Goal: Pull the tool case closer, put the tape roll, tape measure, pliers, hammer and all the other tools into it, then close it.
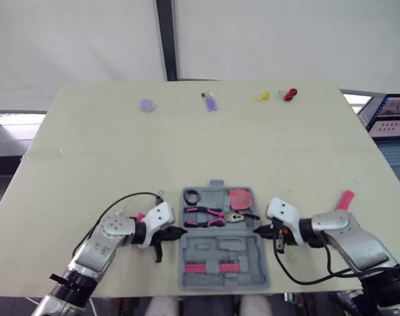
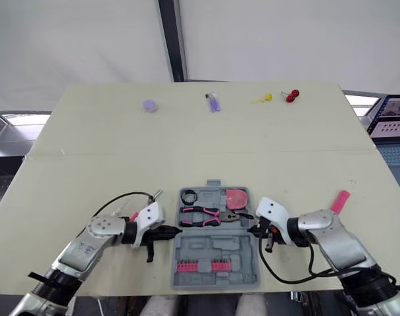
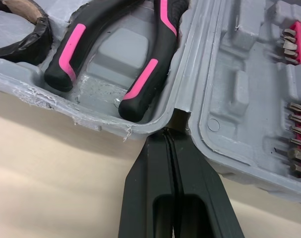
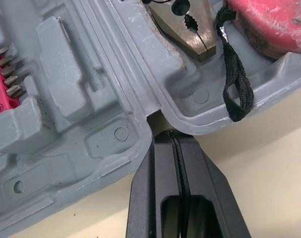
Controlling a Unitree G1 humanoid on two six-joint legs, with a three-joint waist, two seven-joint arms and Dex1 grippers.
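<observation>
The grey tool case [image 1: 223, 253] lies open at the table's near edge. Its far half holds a black tape roll [image 1: 191, 196], pink-and-black pliers [image 1: 210, 216] and a pink tape measure [image 1: 239, 197]. The near half holds a row of pink-mounted bits [image 1: 210, 266]. My left gripper [image 1: 180, 232] is shut, its tip in the hinge notch on the case's left side [image 3: 171, 133]. My right gripper [image 1: 256, 230] is shut too, its tip in the right-hand hinge notch [image 4: 174, 133]. A pink hammer handle [image 1: 345, 199] sticks out from behind my right arm.
A small pink item [image 1: 140, 216] peeks out behind my left wrist. Along the table's far edge lie a lilac lump [image 1: 147, 105], a purple tool [image 1: 210, 101], a yellow piece [image 1: 260, 97] and a red piece [image 1: 290, 94].
</observation>
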